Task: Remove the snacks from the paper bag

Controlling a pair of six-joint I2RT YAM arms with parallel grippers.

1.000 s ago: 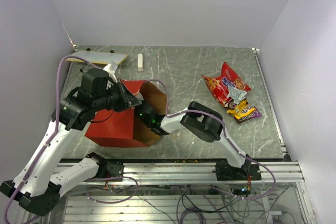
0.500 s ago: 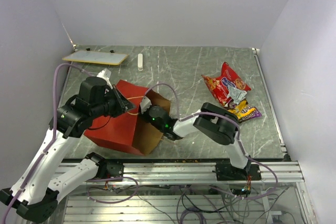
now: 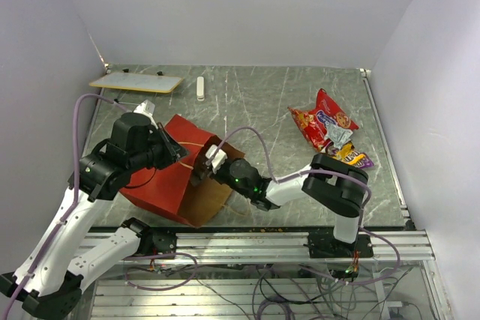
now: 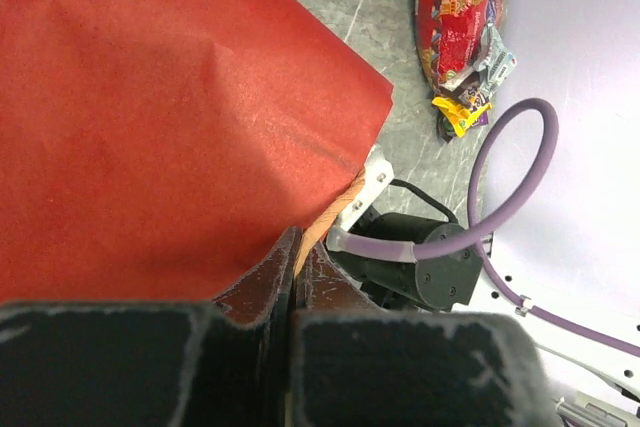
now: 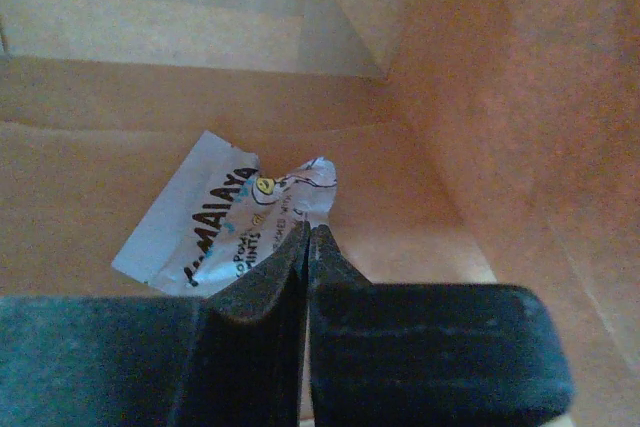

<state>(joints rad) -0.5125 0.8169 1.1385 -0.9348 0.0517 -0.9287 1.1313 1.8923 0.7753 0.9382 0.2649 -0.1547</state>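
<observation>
The bag (image 3: 161, 181) lies on its side near the surface's (image 3: 262, 103) left near corner, red outside up. Its brown mouth opens toward the middle of the near edge.

The left hand (image 4: 297, 257) is closed on the bag's twisted tan cord handle beside the mouth, with the cord pinched between its fingers. From above, this hand (image 3: 174, 151) sits on the far side of the bag.

The right arm (image 3: 262, 185) reaches from the right along the near edge, and its wrist is at the bag's mouth. In its own camera the right hand (image 5: 307, 237) is inside the bag, with kraft paper walls all around it. Its fingers are pressed together, empty, in front of a silver packet (image 5: 215, 227) printed with dark letters. The packet lies flat on the bag's lower wall, left of the fingertips.

The other snacks lie in a heap near the right edge, well apart from the bag. A red pack (image 3: 319, 121) with a blue logo is farthest back. A silver wrapper (image 3: 339, 137) touches its near side, and yellow and purple wrappers (image 3: 351, 158) are just nearer than that. The left wrist camera catches the same heap (image 4: 460, 37) beyond the bag's corner.

A pale board (image 3: 136, 82) lies at the far left corner, and a short white stick (image 3: 200, 88) lies just to its right along the far edge.
</observation>
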